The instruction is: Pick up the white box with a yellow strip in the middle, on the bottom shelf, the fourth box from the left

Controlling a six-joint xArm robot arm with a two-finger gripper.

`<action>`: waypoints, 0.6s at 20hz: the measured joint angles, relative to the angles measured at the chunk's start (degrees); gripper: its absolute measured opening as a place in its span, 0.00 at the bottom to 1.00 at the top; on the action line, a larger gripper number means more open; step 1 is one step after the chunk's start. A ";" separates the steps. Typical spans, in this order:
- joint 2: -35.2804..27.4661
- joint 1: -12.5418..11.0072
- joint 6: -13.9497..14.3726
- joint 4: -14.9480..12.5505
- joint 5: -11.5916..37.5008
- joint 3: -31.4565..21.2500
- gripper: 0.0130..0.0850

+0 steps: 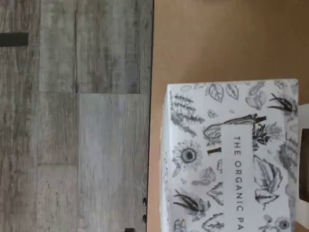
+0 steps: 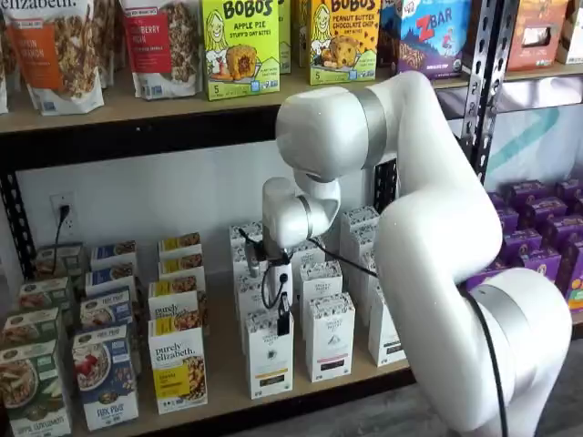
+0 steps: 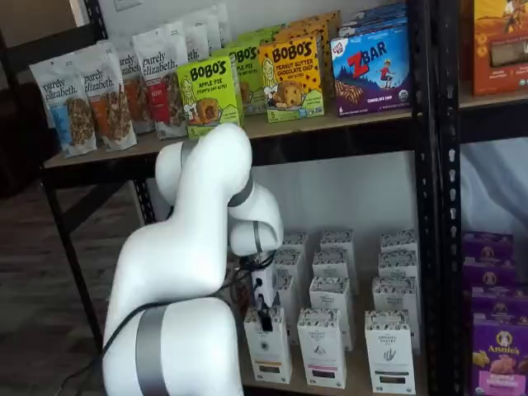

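The white box [image 2: 270, 360] stands upright at the front of its row on the bottom shelf [image 2: 224, 375], a yellowish-tan strip across its lower front. It also shows as the front carton [image 3: 268, 351] beside the arm. My gripper [image 2: 284, 320] hangs straight down over the box's top; only one black finger [image 3: 266, 317] shows, level with the speckled band. The jaws stand wide and hold nothing. In the wrist view the box's leaf-patterned top [image 1: 231, 154] lies close below, on the pale board [image 1: 203, 43].
Like white cartons [image 2: 329, 335] stand in rows right of and behind the box. Purely Elizabeth granola boxes [image 2: 178, 362] stand to its left, purple boxes [image 2: 537, 255] at far right. A black upright [image 2: 480, 91] and the upper shelf beam [image 2: 137, 137] frame the bay. Wood floor [image 1: 77, 121] lies before the shelf.
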State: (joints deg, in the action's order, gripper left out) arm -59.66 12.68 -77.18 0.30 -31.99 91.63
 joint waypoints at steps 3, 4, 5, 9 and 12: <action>-1.20 -0.17 0.09 -0.29 -0.23 1.37 1.00; -1.53 -0.23 0.19 -0.48 -0.37 1.76 1.00; -1.83 -0.28 0.30 -0.67 -0.53 2.13 1.00; -3.06 -0.38 0.75 -1.30 -1.43 3.57 1.00; -3.85 -0.32 1.11 -1.66 -1.64 4.34 1.00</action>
State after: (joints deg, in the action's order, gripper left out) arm -63.50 12.36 -76.07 -1.36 -33.63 95.96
